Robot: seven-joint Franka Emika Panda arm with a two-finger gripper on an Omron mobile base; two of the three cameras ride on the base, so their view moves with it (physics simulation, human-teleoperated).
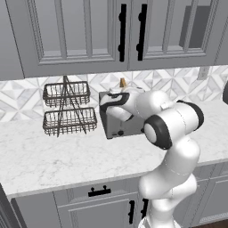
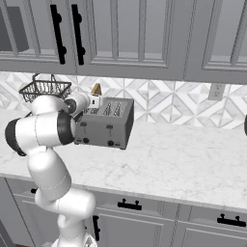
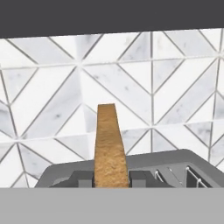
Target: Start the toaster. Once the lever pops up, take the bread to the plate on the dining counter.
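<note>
The bread is being clamped edge-on between the fingers of the pincer, its long axis rising straight ahead of it. The toaster is lying just beneath the pincer, so a straight lift away from the slots is being called for

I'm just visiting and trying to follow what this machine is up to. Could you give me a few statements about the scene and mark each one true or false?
1. The bread stands upright, sticking up out of the toaster. True.
2. The gripper has its fingers on either side of the bread. True; they sit against its two faces.
3. The toaster sits on the floor. False; it stands on the marble worktop, against the tiled wall.
4. A two-tier wire basket rack stands beside the toaster. True.
5. The upper cabinet doors hang open. False; they are shut.
</note>
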